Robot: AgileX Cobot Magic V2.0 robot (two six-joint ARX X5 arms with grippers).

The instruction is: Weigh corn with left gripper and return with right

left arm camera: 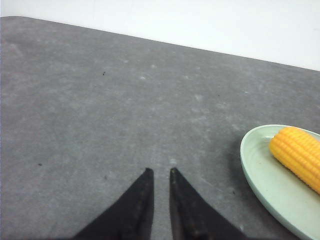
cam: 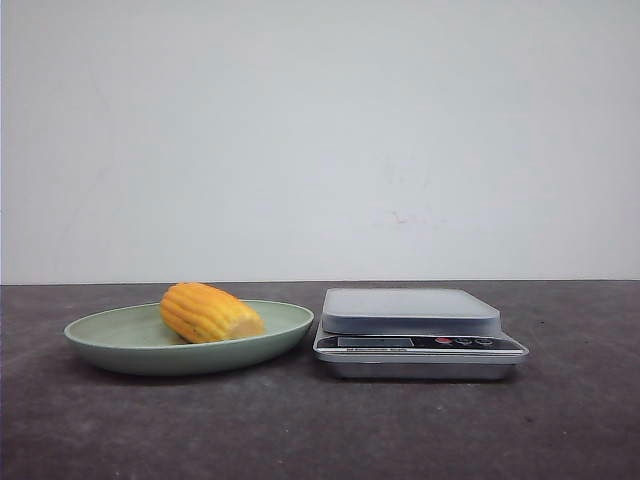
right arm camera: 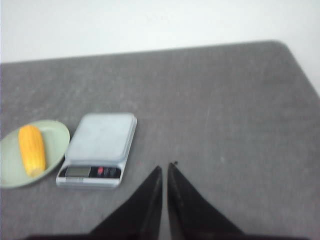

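Observation:
The corn (cam: 210,312), a short yellow-orange cob piece, lies on its side in the green plate (cam: 110,345) left of centre. The silver scale (cam: 410,312) stands just right of the plate with its tray bare. Neither gripper shows in the front view. My left gripper (left arm camera: 160,172) hovers over bare table, jaws nearly together and empty; the corn (left arm camera: 297,155) and the plate (left arm camera: 260,175) are off to its side. My right gripper (right arm camera: 165,166) is shut and empty, set back from the scale (right arm camera: 102,137); the corn (right arm camera: 31,150) and the plate (right arm camera: 57,135) lie left of the scale.
The dark grey table top (cam: 320,430) ends at a white wall (cam: 320,140) behind. The scale's display and buttons (cam: 420,342) face the robot. A rounded table corner (right arm camera: 285,47) shows in the right wrist view.

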